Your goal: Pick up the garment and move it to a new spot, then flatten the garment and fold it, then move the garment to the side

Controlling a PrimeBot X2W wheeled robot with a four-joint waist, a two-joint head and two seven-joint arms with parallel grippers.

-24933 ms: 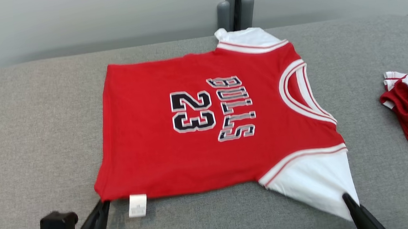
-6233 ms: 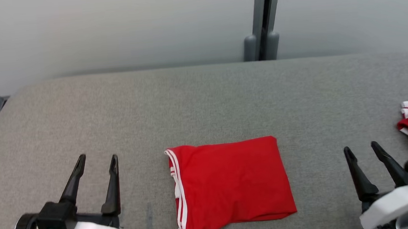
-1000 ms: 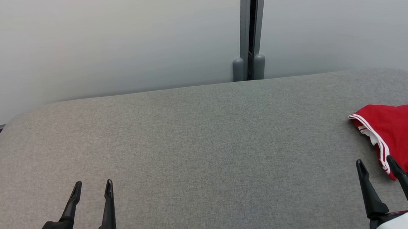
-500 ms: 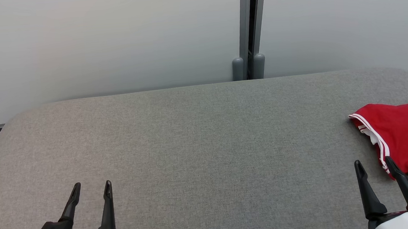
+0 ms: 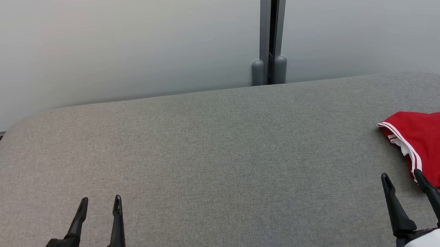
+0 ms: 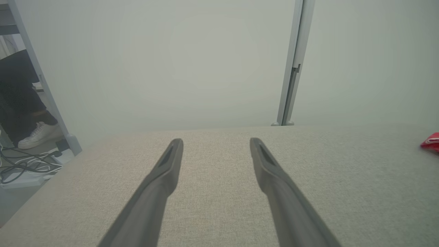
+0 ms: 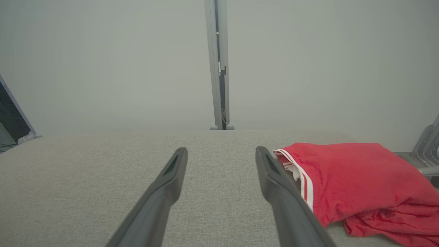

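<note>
The garment point(image 5: 436, 147), red with white stripes along one edge, lies folded at the right edge of the grey table point(image 5: 214, 147), on top of another crumpled red cloth point(image 7: 394, 223). A red corner of the garment point(image 6: 431, 142) peeks in at the far right of the left wrist view. My right gripper point(image 5: 400, 176) stands open just left of the garment point(image 7: 346, 175), holding nothing, apart from the fabric. Over the near left part of the table my left gripper point(image 5: 100, 200) is open and empty too.
A pale partition wall with a grey vertical post point(image 5: 269, 31) runs behind the table. A person's foot in a white shoe point(image 6: 36, 134) and cables on the floor point(image 6: 27, 164) are past the table's left end. A grey metal frame point(image 7: 425, 147) stands beyond the right end.
Hardly anything differs over the last second; both grippers stay open and still. Six seconds ago the folded garment lay in the middle; it now rests at the right side.
</note>
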